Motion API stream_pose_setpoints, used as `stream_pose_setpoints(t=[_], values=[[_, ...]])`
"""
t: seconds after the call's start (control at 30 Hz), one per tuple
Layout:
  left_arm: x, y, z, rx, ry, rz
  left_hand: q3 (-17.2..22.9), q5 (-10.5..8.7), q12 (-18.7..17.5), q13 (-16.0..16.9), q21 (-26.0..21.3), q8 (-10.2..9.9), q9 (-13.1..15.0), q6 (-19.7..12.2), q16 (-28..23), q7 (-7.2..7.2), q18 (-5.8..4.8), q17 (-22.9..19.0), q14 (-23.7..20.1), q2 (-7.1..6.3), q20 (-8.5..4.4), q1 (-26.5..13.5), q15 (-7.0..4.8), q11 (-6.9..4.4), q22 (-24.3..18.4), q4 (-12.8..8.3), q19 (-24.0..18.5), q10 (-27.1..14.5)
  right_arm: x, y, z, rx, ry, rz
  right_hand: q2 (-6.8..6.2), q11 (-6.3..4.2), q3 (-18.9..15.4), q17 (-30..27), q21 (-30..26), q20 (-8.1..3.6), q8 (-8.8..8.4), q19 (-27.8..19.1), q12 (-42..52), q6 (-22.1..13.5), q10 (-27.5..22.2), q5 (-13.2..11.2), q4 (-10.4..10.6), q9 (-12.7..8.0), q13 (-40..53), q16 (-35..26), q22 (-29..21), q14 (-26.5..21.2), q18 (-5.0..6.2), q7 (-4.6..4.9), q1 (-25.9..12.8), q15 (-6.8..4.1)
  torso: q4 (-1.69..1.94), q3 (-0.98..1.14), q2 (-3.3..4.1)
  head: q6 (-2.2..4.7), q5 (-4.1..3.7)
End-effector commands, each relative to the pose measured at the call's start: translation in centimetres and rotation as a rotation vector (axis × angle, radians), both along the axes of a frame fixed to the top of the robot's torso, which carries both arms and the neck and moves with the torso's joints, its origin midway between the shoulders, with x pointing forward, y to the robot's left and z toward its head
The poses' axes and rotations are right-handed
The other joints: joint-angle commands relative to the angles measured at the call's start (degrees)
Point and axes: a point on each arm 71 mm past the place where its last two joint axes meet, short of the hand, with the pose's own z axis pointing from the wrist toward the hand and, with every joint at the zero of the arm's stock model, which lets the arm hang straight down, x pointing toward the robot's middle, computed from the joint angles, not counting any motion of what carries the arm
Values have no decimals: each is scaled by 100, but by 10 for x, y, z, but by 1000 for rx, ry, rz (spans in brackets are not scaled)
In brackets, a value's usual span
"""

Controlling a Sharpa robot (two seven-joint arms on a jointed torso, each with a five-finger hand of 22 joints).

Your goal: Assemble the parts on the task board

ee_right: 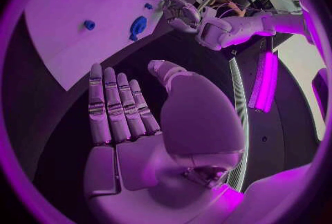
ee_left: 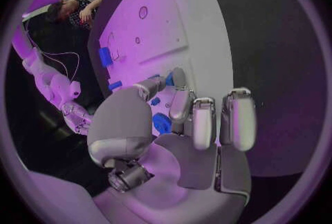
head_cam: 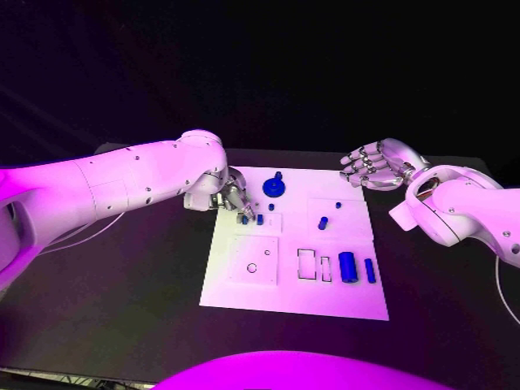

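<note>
The white task board (head_cam: 243, 284) lies mid-table. My left hand (head_cam: 227, 197) reaches down over its far left part; thumb and a finger are closed above a small blue peg (ee_left: 169, 77), seen standing on the board (head_cam: 246, 218) beside another small peg (head_cam: 260, 218). A round blue wheel-like part (head_cam: 275, 187) sits just beyond the fingers (ee_left: 162, 123). A thick blue cylinder (head_cam: 348, 266) and a slimmer one (head_cam: 369, 270) lie at the board's near right. My right hand (head_cam: 377, 165) hovers past the far right corner, fingers (ee_right: 114, 105) slightly curled, holding nothing.
Small blue pieces (head_cam: 322, 223) (head_cam: 337, 205) dot the board's middle, with empty cut-outs (head_cam: 307, 264) and a round hole (head_cam: 252, 267) nearer me. Black table (head_cam: 119, 284) surrounds the board. From the right wrist, the board (ee_right: 69, 41) and my left hand (ee_right: 181, 12) are visible.
</note>
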Motion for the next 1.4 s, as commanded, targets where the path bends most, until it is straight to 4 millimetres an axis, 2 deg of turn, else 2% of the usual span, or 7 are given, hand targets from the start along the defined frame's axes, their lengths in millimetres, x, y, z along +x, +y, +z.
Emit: stream_pose_setpoints(t=[0.03,0.6,1.03,1.23,1.27,1.3,1.4], values=[[-1,1,-2,1,0,1,-80,-40,-37,-8,4,-27,-1,6,22,34,-85,1509,596,-36,-23,-11,-27,-16,448,40,30,6,-1,1,0,0,-3,17,28,4,3,-7,8,12,-37,45,-22,44,25,20,-26,-6,2,-12,-6,22,69,372,-22,3,4,1,-1,5,5],[0,5,6,-57,-36,43,-637,-220,-179,-171,-33,-48,36,-42,22,66,-73,1509,596,-198,-14,-27,-17,7,407,505,5,-87,-1,1,-1,-1,-1,14,26,7,10,-21,0,15,-48,29,-37,42,24,24,-37,-11,1,-16,-15,15,66,374,-16,7,2,-10,2,11,-22],[5,16,31,-212,-132,156,-983,-223,-904,-1222,-405,-181,6,-512,-121,232,45,1251,514,-222,60,157,71,144,-87,727,-293,-700,0,-2,-2,-3,1,6,28,8,13,-25,-2,16,-51,24,-42,41,24,25,-39,-12,1,-17,-18,13,66,376,-17,8,-10,4,0,56,-32],[5,13,48,-388,-280,169,-1199,-218,-1783,-2464,-1086,-397,-107,-1016,-519,449,230,635,283,-175,193,359,221,341,-925,720,-791,-1646,0,-3,-2,-3,-2,2,28,8,13,-25,-2,16,-51,24,-42,41,24,25,-39,-12,1,-17,-18,13,66,376,-17,8,-6,8,2,74,-53],[4,9,53,-439,-333,148,-1083,-136,-2160,-2752,-1858,-559,-162,-1489,-1806,663,414,-1138,-602,-202,309,1041,381,532,-1820,542,-1389,-2305,0,-4,-1,-3,-3,1,29,9,15,-31,-3,17,-55,19,-47,41,24,26,-39,-14,1,-17,-21,11,66,377,-19,10,-4,8,3,81,-59],[3,6,56,-471,-374,130,-1085,-144,-2219,-2827,-2064,-558,-166,-1581,-2021,728,454,-1362,-732,-216,376,1196,438,592,-2024,580,-1528,-2435,0,-4,-1,-2,-4,1,29,9,15,-31,-3,17,-55,19,-48,41,24,26,-40,-14,1,-17,-21,11,65,377,-19,10,-6,4,6,97,-73],[-4,-3,58,-541,-509,44,-870,-108,-2697,-3239,-3054,-662,-269,-1942,-1821,876,668,-1192,-817,-270,498,1971,599,758,-3074,467,-2263,-3107,0,-4,-1,-2,-6,2,29,9,16,-32,-3,17,-56,18,-49,41,25,26,-41,-15,1,-17,-21,11,66,377,-18,10,-7,-4,12,125,-99]])
